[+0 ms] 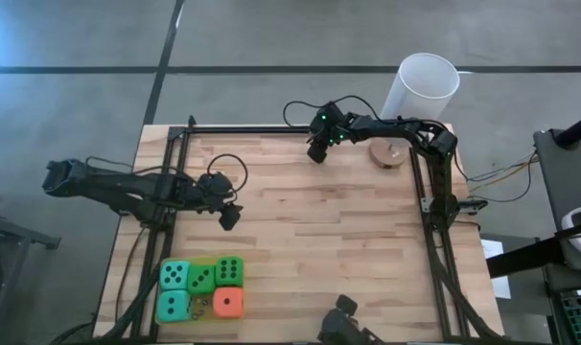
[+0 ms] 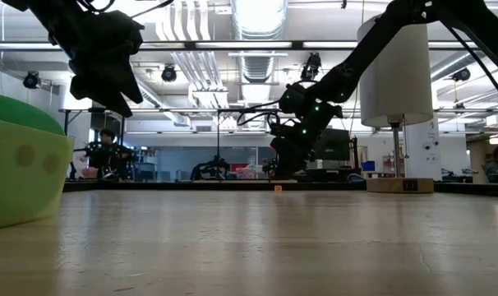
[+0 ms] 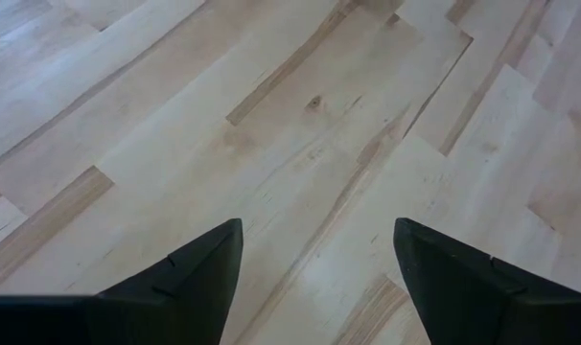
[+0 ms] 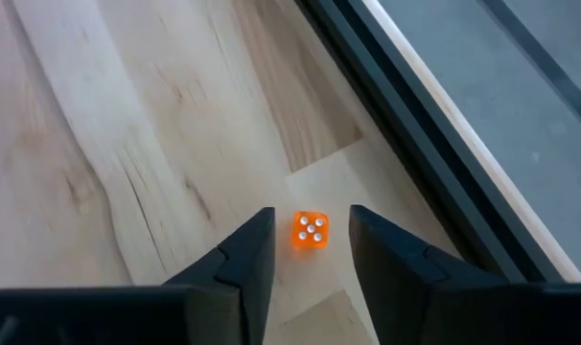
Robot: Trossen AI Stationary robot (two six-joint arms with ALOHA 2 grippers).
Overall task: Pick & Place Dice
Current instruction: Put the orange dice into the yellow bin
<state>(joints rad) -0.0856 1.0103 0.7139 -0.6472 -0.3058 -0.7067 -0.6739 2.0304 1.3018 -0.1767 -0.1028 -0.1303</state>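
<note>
Five soft dice lie clustered on the wood at the near left: two teal, two green, one orange-red. A much smaller orange die with white pips rests on the table by the far rail. My right gripper slants down over it, open, one finger on either side with a gap to each. My left gripper hangs open over bare wood left of centre, with nothing between its fingers.
A tall white cylinder stands beyond the far right corner, with a round wooden disc on the table near it. A black frame rail runs along the table's far edge just past the small die. A dark device sits at the near edge.
</note>
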